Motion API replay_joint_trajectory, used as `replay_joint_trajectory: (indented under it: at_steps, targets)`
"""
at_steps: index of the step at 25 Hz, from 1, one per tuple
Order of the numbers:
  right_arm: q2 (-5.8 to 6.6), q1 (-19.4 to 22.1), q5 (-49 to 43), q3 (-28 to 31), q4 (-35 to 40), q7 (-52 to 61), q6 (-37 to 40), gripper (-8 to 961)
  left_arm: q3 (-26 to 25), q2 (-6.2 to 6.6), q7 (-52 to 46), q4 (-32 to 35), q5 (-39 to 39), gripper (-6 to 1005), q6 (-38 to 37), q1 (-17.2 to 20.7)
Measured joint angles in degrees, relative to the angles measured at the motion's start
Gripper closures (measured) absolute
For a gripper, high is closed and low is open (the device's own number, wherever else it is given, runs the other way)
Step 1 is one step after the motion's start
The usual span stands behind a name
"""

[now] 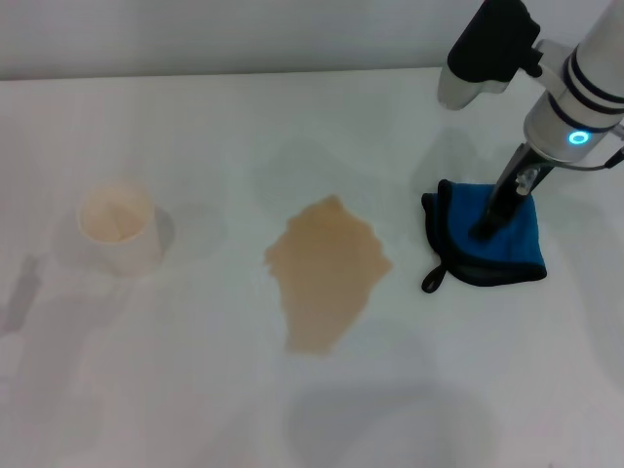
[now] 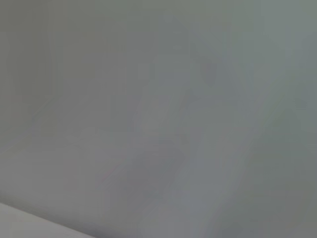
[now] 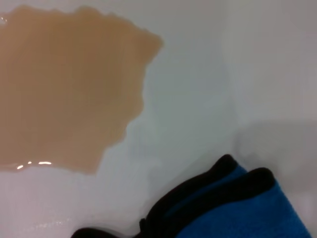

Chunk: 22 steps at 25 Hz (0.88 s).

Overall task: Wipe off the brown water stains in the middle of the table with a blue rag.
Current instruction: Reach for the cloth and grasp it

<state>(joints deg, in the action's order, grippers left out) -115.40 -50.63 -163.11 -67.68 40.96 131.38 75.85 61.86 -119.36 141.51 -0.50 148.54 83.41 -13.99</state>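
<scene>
The brown water stains [image 1: 327, 268] form one jagged tan patch in the middle of the white table [image 1: 195, 400]. The blue rag [image 1: 519, 242], folded and edged in black with a small loop, lies just right of the patch. My right gripper [image 1: 492, 219] reaches down from the upper right and rests on the rag's middle. The right wrist view shows the stains [image 3: 64, 84] and a corner of the rag [image 3: 247, 210], apart from each other. My left gripper is out of view; its wrist view shows only bare surface.
A cream paper cup [image 1: 119, 229] stands upright at the left, well away from the stain. The table's far edge runs along the top of the head view.
</scene>
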Motion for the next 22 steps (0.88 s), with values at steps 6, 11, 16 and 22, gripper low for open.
replay_joint_trajectory:
  at_steps: [6, 11, 16, 22]
  targets:
    - [0.0, -0.8, -0.3, -0.8, -2.5, 0.0, -1.9, 368, 0.0, 0.0, 0.0, -0.2, 0.0, 123, 0.0, 0.0]
    - [0.01, -1.6, -0.8, -1.2, -4.4, 0.0, -3.0, 366, 0.0, 0.0, 0.0, -0.3, 0.0, 123, 0.0, -0.1]
    - [0.07, -1.8, -0.8, -1.3, -5.2, 0.0, -3.6, 366, 0.0, 0.0, 0.0, -0.3, 0.0, 123, 0.0, -0.1]
    - [0.15, -1.9, -0.9, -1.3, -5.4, 0.0, -3.7, 368, -0.1, -0.08, 0.0, -0.3, 0.1, 123, -0.1, -0.2]
